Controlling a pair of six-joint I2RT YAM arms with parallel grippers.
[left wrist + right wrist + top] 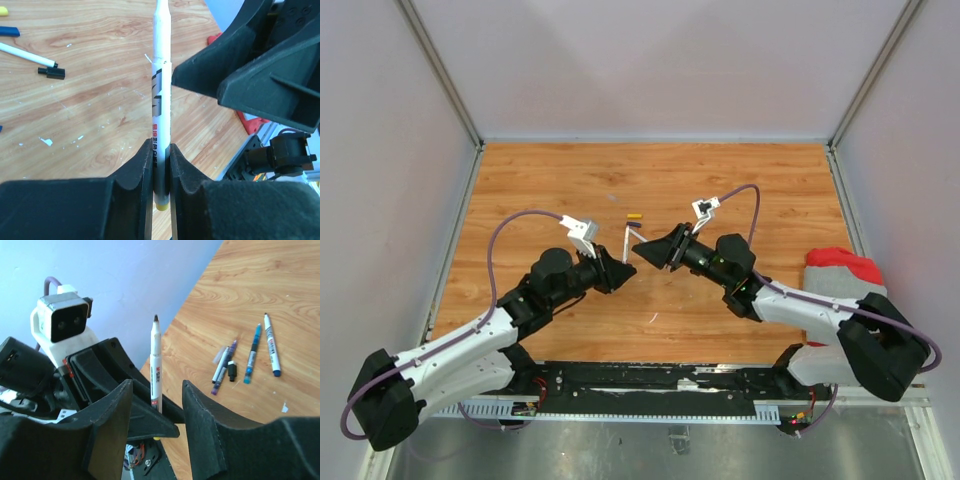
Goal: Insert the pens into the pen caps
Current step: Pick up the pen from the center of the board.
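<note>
The left claw point(160, 150) is pressed together on a white pen point(161, 75). It pinches near the yellow tail, so most of the barrel sticks out free toward 12 o'clock in its wrist view, with the dark tip bare. In the top view this pen is held over the middle of the worktop point(520, 180), with a yellow cap point(634, 215) just beyond it at 12 o'clock.

The right claw point(156, 387) is spread and holds nothing, its fingers still short of the barrel. At its 3 o'clock lie loose pens point(270, 345) and a black cap point(231, 374).

As I judge it, there are two risks. The claws are nose to nose, so a careless swing could knock the barrel and twist it in that low pinch. The caps are also tiny, and a slightly off-centre grab may flick one away.
</note>
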